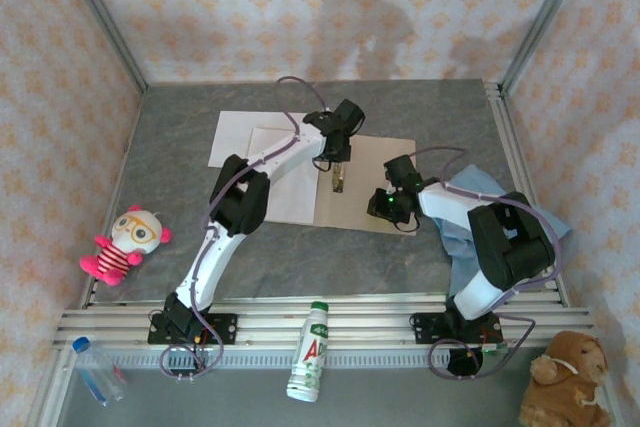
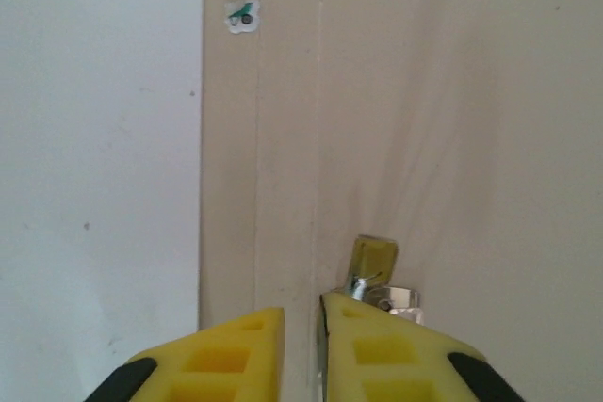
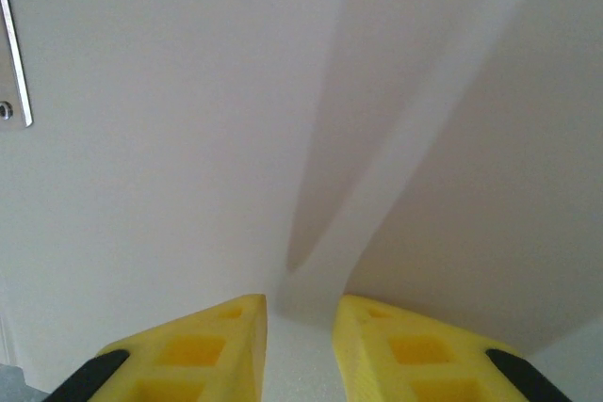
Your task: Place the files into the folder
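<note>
**Q:** Where are the papers, and which arm do you send?

**A:** The flat tan cardboard folder lies open in the middle of the grey table, its spine running near to far. One thin white paper sheet already lies on the left leaf, long axis along the spine. The second white sheet lies left and far of the folder, and the folder's far-left corner looks to overlap it. Your left claw hangs over the spine, so that arm is the nearer; the sheet lies to its left and farther away.

**Q:** And the claws?

**A:** The left claw's yellow fingers stand a narrow slit apart with nothing between them, just left of the metal fastener. The right claw stands open and empty over the folder's pale right leaf, near its near edge.

**Q:** Room to work?

**A:** You have bare table to the left of the folder. The pink plush doll sits well apart at the near left. The light blue cloth lies just right of the folder under the right arm, so I'd keep your sliding to the left side.
</note>
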### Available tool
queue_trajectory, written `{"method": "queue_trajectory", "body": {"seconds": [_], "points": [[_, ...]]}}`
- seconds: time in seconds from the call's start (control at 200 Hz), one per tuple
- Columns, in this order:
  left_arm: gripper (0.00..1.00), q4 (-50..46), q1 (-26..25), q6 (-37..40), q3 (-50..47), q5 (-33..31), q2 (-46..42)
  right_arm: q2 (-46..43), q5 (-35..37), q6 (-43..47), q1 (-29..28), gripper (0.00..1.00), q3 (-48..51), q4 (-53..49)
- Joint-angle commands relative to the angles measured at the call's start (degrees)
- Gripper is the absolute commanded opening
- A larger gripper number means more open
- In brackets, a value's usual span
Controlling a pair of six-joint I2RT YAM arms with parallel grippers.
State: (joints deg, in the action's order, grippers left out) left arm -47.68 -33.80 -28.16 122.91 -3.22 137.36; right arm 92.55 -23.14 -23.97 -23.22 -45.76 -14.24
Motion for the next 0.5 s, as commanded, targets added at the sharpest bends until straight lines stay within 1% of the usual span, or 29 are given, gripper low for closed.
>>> {"method": "queue_trajectory", "body": {"seconds": [0.0, 0.175, 0.315, 0.375, 0.49], "points": [[0.28, -3.43, 2.63, 1.06, -0.77, -1.80, -8.97, 2.21, 5.71, -0.18, -0.62, 0.28, 1.82, -8.29], [0.46, -2.44, 9.05, 1.19, -7.24, -3.80, -16.77, 0.08, 10.18, 0.59, -0.60, 0.28, 1.02, -13.46], [0.57, -1.19, 16.01, 0.99, -11.45, -3.08, -18.95, -0.68, 11.84, 0.78, -0.60, 0.26, 1.28, -15.87], [0.58, 0.84, 18.81, 1.15, -13.26, -1.99, -18.81, -0.79, 12.47, 0.62, -0.60, 0.27, 1.52, -16.41], [0.58, 1.95, 23.78, 0.88, -12.73, 1.40, -15.78, -1.82, 14.30, 0.08, -0.34, 0.27, 1.72, -17.77]]}}
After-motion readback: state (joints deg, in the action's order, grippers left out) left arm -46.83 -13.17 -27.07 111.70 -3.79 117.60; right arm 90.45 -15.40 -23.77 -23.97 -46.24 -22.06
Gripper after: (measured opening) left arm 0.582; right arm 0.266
